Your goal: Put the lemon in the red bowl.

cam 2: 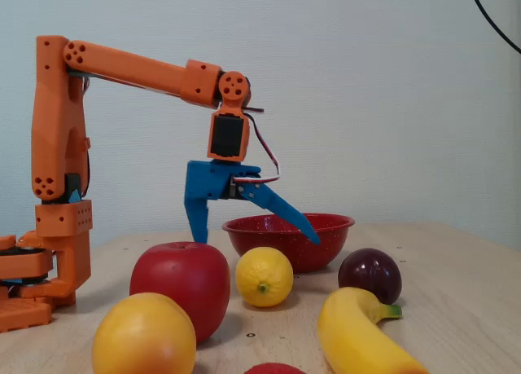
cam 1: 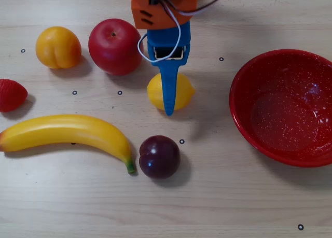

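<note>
Blue jaws [cam 2: 252,231] hanging wide open, empty, above the small smooth yellow oval lemon [cam 1: 179,95] sitting at nine o'clock from the glossy red speckled bowl [cam 1: 244,119]; looking light, firm, slippery, so grip across its middle

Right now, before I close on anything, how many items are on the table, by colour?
Yellow: 2, the lemon and the banana
Orange-yellow: 1, the peach
Red: 3, the apple, the strawberry and the red bowl
Dark purple: 1, the plum
Total: 7
</note>
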